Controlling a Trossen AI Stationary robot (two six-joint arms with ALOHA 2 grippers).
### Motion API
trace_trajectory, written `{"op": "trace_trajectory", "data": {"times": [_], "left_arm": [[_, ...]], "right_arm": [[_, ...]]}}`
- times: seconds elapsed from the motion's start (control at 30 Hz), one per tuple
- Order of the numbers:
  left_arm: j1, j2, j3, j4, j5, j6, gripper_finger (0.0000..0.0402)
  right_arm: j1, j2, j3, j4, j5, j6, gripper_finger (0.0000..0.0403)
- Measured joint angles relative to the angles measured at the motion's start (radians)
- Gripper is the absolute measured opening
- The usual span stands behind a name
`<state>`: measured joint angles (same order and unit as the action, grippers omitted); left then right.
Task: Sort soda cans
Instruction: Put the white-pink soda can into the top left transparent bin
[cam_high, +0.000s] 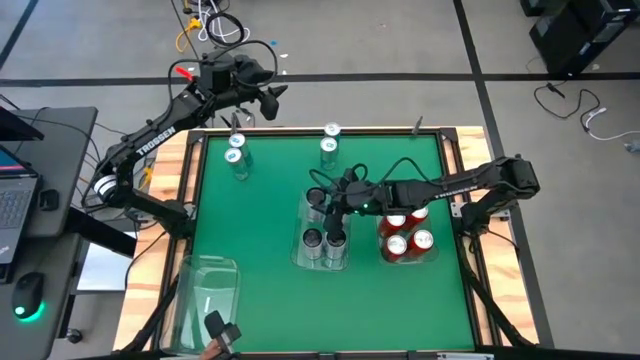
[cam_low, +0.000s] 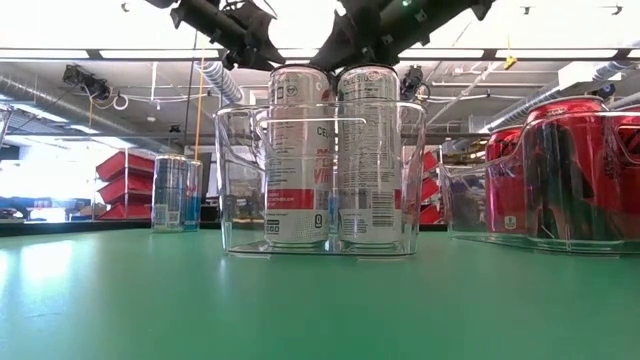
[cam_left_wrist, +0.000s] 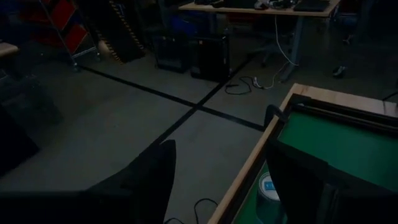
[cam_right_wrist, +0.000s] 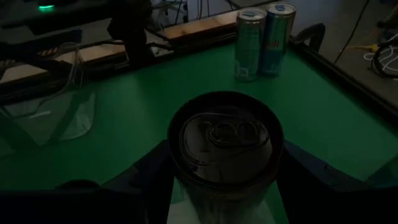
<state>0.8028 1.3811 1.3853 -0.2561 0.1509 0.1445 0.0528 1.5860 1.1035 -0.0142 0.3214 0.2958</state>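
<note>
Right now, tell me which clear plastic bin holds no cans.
The clear rectangular plastic bin at the table's near-left corner holds none. The middle clear bin holds dark grey cans, and the right clear bin holds red cans.

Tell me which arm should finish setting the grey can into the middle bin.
Right: the right gripper already straddles the grey can over the middle bin; the left gripper hangs beyond the table's far edge.
</note>
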Motion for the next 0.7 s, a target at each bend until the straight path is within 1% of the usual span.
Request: {"op": "trace_trajectory", "data": {"times": [0.1,0.2,0.3,0.33,0.43,0.5,0.57,0.7], "left_arm": [[-0.001,0.0,0.0,-0.01,0.01,-0.001,0.0252],[-0.018,0.0,0.0,-0.057,0.106,-0.003,0.0252],[-0.068,0.0,0.0,-0.134,0.234,0.015,0.0252],[-0.09,0.001,0.0,-0.158,0.262,0.031,0.025],[-0.168,0.001,-0.002,-0.211,0.282,0.082,0.0233],[-0.228,-0.001,-0.039,-0.2,0.281,0.135,0.021],[-0.29,0.001,-0.093,-0.164,0.29,0.171,0.0177],[-0.374,0.0,-0.223,-0.053,0.368,0.226,0.0086]], "right_arm": [[0.0,0.0,-0.02,0.015,0.0,0.001,0.0221],[0.0,0.0,-0.038,0.023,0.0,-0.007,0.0221],[-0.001,0.0,-0.051,0.049,-0.001,-0.007,0.0221],[-0.001,0.0,-0.053,0.048,-0.001,-0.007,0.0221],[-0.001,0.0,-0.055,0.043,-0.002,-0.008,0.0221],[0.001,0.0,-0.055,0.045,-0.002,-0.009,0.0221],[0.006,0.0,-0.055,0.044,-0.003,-0.015,0.0221],[0.02,0.0,-0.055,0.04,-0.009,-0.026,0.0221]]}}
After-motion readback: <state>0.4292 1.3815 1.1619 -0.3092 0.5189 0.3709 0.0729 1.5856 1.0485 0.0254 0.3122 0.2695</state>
